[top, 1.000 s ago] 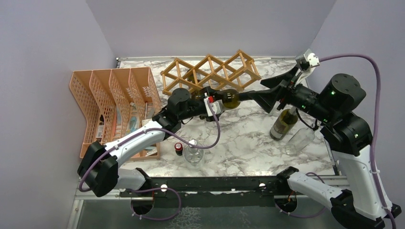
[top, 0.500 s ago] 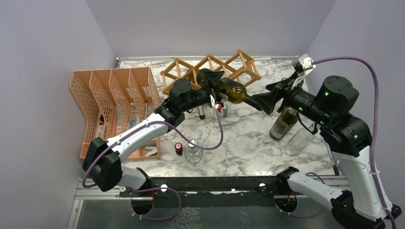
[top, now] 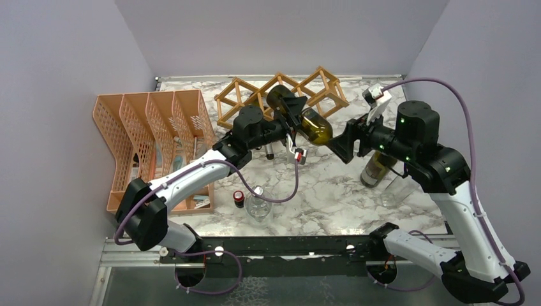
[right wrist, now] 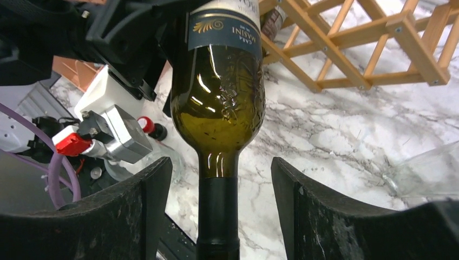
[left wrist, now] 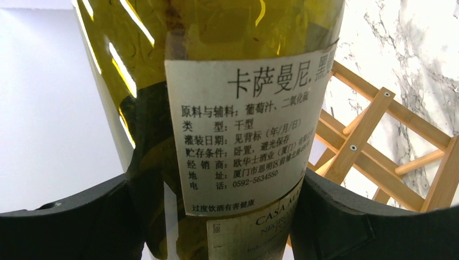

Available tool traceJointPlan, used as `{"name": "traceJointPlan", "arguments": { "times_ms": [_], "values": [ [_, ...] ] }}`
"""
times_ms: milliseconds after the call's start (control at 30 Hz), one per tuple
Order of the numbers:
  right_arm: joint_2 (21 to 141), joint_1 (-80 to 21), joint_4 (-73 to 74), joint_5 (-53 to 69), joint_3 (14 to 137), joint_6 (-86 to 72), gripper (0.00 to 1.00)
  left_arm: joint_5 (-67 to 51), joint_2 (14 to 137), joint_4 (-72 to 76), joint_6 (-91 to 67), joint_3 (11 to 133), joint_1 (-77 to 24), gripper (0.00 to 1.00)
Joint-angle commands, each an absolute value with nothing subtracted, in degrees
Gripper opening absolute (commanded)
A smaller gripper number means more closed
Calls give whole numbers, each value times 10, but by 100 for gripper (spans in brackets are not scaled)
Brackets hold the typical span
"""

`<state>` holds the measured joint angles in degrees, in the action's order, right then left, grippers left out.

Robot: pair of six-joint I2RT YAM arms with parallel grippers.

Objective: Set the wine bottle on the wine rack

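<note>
The wine bottle [top: 316,127] is dark green glass with a white label and hangs in the air, tilted, its base toward the wooden lattice wine rack [top: 325,86] at the back. My left gripper [top: 287,118] is shut on the bottle's body; in the left wrist view the label [left wrist: 243,124] fills the space between the fingers [left wrist: 65,216], with the rack [left wrist: 368,141] behind. My right gripper [top: 341,141] is open around the bottle's neck [right wrist: 218,206], with a gap on each side. The rack [right wrist: 346,49] lies beyond.
An orange mesh file organiser [top: 153,140] stands at the left. A second wine bottle [top: 377,167] stands upright at the right beside a clear glass [top: 400,186]. A clear glass jar [top: 258,204] and a small red-capped bottle [top: 238,198] sit near the front.
My left gripper has carried the bottle up and back toward the rack, swinging its base that way. My right gripper has moved down, with the neck still between its fingers.
</note>
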<state>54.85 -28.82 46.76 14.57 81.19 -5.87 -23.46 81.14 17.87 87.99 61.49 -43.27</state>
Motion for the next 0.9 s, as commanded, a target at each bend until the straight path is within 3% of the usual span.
{"name": "traceJointPlan", "arguments": {
  "times_ms": [0, 733, 867],
  "values": [
    [546, -290, 483, 155, 789, -52, 70, -236, 804, 240, 928, 656, -440, 0],
    [586, -290, 434, 185, 696, -68, 60, -226, 825, 237, 970, 673, -461, 0],
    [590, -290, 429, 182, 690, -70, 50, -214, 825, 237, 977, 675, -466, 0]
  ]
}}
